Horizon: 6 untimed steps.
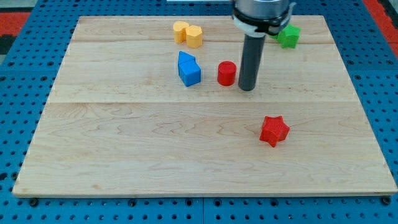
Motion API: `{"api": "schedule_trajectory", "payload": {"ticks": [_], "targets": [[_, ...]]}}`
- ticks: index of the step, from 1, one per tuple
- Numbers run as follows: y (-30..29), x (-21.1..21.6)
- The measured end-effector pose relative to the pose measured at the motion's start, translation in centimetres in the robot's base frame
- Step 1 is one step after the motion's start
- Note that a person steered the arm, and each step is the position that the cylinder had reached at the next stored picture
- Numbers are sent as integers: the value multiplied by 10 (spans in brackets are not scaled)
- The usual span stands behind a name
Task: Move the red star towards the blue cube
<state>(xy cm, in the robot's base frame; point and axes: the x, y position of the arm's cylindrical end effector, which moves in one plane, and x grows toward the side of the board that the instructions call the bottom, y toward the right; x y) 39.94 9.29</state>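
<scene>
My tip (247,88) sits beside the red cylinder (226,73); no pincer shows.

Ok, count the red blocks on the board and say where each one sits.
2. A red cylinder sits just to the view's left of my tip, right of the blue block. A red star lies below and right of my tip. None seems hidden.

my tip (247,88) just right of red cylinder (227,73) | red star (274,130) lower right, apart | blue cube (190,73) left
</scene>
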Motion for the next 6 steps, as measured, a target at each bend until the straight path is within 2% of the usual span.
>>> {"api": "schedule_trajectory", "payload": {"ticks": [1, 2, 3, 4, 5, 6], "targets": [[-30, -23], [-36, -21], [54, 10], [148, 85], [105, 156], [23, 103]]}}
